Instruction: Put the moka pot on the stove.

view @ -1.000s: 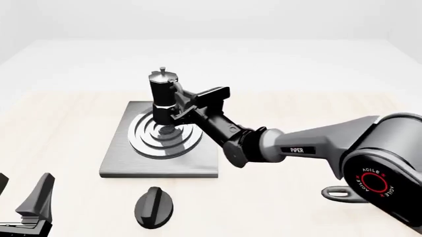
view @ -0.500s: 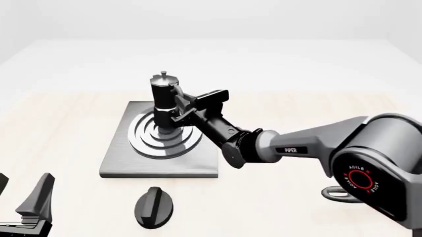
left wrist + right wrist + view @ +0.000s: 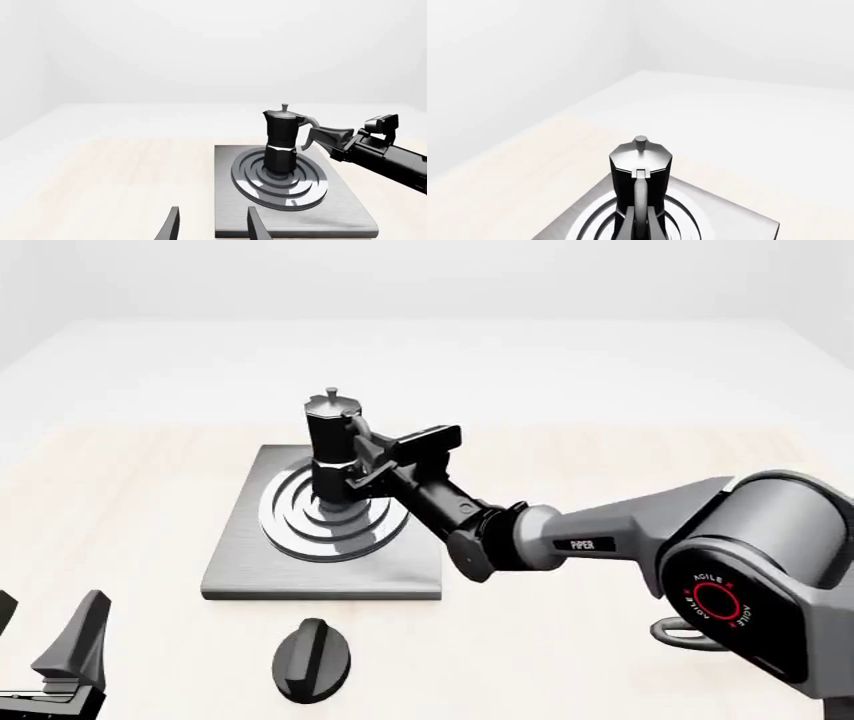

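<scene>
At the far left of the front view, low in the corner, the left hand (image 3: 47, 640) rests close to the counter (image 3: 134, 500) with its two dark fingers spread apart and nothing between them. In the left wrist view the tips of those fingers (image 3: 172, 225) show at the lower edge, pointing toward the stove, well short of it.

Just right of that hand, near the front edge of the counter, lies a flat black oval knob (image 3: 311, 658), apart from the stove's front edge.

Behind the knob sits the stove (image 3: 247, 560), a square grey plate lying flat on the plain white counter, with shiny rings (image 3: 287, 525) as its burner. The moka pot (image 3: 331, 445) stands upright at the middle of those rings, its black lid and knob on top. The left wrist view shows its base touching the burner's centre (image 3: 279, 165), and the curved handle pointing toward the right arm.

To the right of the pot, the right hand (image 3: 363, 462) reaches in level from the right side, at the pot's handle. In the left wrist view the fingers (image 3: 330, 134) meet the handle; whether they pinch it or sit loosely around it, I cannot tell. The right wrist view looks straight along the handle (image 3: 639, 200) at the pot.

The right arm (image 3: 601, 535) stretches back to its large black base joint at the far right.
</scene>
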